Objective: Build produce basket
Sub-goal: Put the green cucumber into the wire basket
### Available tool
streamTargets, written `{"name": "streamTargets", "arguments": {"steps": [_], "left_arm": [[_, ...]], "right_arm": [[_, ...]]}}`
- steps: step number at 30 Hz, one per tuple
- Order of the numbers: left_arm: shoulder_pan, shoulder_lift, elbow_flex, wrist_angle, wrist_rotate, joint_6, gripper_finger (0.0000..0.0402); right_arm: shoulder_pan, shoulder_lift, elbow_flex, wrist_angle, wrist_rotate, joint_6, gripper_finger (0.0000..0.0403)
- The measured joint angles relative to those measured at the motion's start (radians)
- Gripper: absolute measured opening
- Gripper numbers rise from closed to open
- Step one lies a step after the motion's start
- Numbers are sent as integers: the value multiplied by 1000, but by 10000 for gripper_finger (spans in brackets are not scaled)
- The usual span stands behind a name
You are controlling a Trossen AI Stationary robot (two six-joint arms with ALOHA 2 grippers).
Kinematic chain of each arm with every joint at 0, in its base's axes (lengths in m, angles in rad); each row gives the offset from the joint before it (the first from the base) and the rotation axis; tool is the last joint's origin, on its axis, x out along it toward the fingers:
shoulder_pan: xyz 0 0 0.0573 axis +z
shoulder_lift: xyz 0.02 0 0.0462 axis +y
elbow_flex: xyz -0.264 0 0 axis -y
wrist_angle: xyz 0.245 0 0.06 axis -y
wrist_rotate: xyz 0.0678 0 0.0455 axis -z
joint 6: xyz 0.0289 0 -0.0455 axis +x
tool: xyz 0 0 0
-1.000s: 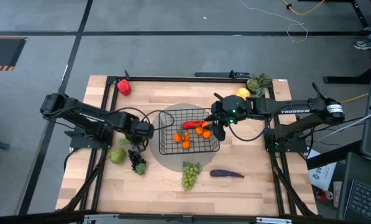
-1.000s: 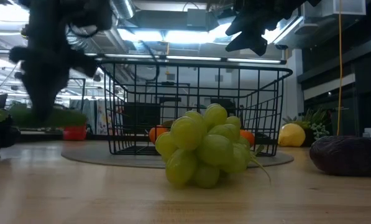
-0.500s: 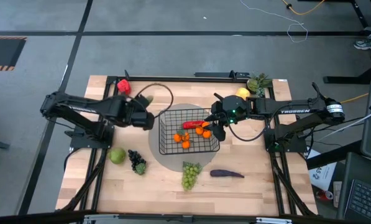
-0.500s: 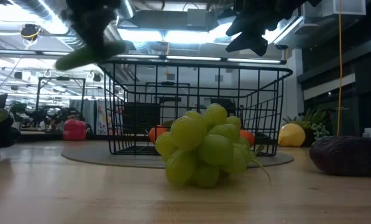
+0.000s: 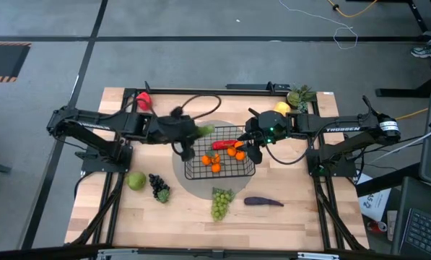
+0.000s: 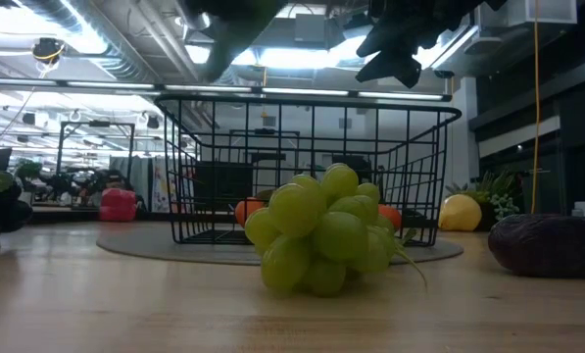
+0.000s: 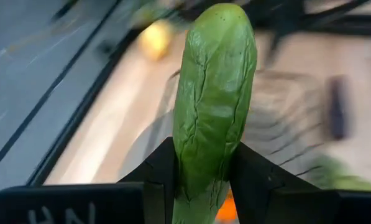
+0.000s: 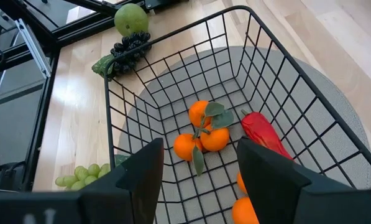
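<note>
The black wire basket [image 5: 219, 153] stands on a round grey mat [image 5: 193, 184] at mid-table. It holds oranges [image 8: 204, 134] and a red chili [image 8: 260, 132]. My left gripper [image 5: 192, 133] is shut on a green cucumber [image 7: 215, 99], in the air over the basket's far left corner. The cucumber shows dark and blurred at the top of the low view [image 6: 231, 34]. My right gripper [image 5: 255, 146] hovers open and empty over the basket's right side; the right wrist view [image 8: 201, 177] looks down into the basket. My left gripper pinches the cucumber between its two fingers [image 7: 255, 180], near one end [image 7: 201, 177]. The fingers come roughly level from the table's left. The cucumber sticks out past the fingertips toward the basket [image 5: 206, 131], lifted clear of table and basket.
On the table lie a red pepper [image 5: 144, 100] far left, a green apple [image 5: 136, 180] and purple grapes [image 5: 159, 188] near left, green grapes [image 5: 220, 201] and an eggplant [image 5: 263, 201] in front of the basket, and a yellow pear [image 5: 282, 108] far right.
My left gripper has risen from beside the apple and grapes with the cucumber. It has gone toward the far edge and then right, to the basket's far left corner. The cucumber is lifted clear and points at the basket. My right gripper has kept still.
</note>
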Motion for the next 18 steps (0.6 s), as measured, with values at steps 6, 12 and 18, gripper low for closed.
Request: {"name": "streamTargets", "arguments": {"steps": [6, 12, 18], "left_arm": [[62, -15, 0, 112, 349, 131, 99], [116, 6, 1, 73, 356, 26, 131], [120, 34, -1, 69, 324, -2, 186]], "right_arm": [[0, 0, 0, 0, 0, 0, 204], [0, 0, 0, -1, 0, 2, 204], [0, 0, 0, 0, -1, 5, 204]]}}
